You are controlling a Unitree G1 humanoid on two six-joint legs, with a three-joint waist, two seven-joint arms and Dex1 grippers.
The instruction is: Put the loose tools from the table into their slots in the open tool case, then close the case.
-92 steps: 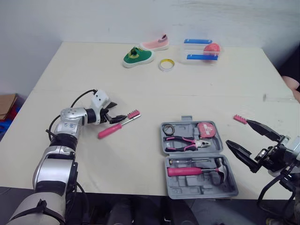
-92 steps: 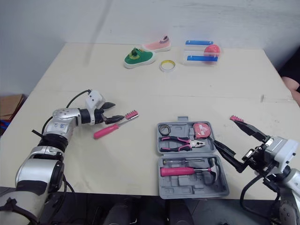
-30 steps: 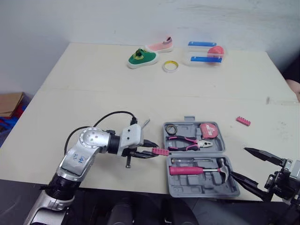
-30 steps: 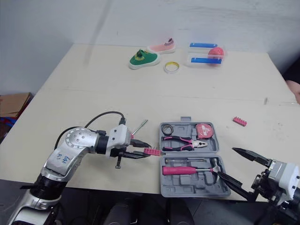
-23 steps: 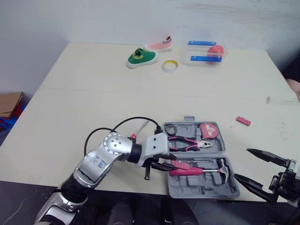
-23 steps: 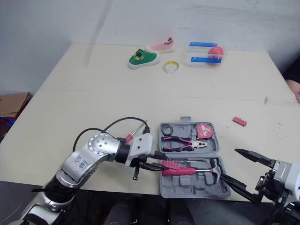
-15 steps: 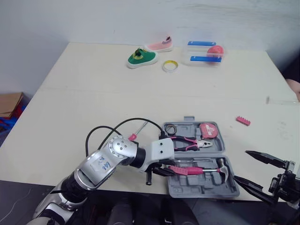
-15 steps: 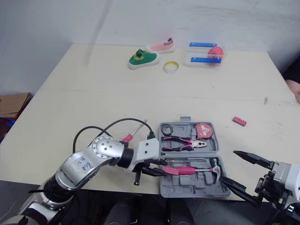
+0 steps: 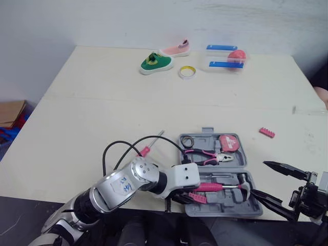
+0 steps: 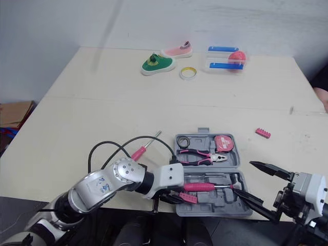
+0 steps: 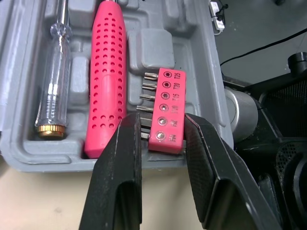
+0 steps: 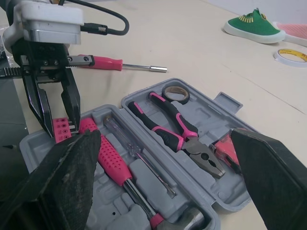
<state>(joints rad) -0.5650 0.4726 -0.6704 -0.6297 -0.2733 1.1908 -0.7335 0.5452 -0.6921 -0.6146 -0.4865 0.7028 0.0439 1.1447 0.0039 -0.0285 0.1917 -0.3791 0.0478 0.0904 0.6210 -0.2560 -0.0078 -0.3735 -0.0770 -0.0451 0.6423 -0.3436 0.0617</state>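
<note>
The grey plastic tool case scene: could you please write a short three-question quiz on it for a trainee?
1. True or false: the left gripper is shut on the pink plastic bit holder.
2. Where, relative to the grey plastic tool case, does the pink-handled screwdriver lie? A. inside it; B. on the beige table, to its left; C. under it.
3. Fill in: the right gripper has its fingers ____.
Key: 1 true; 2 B; 3 open.
</note>
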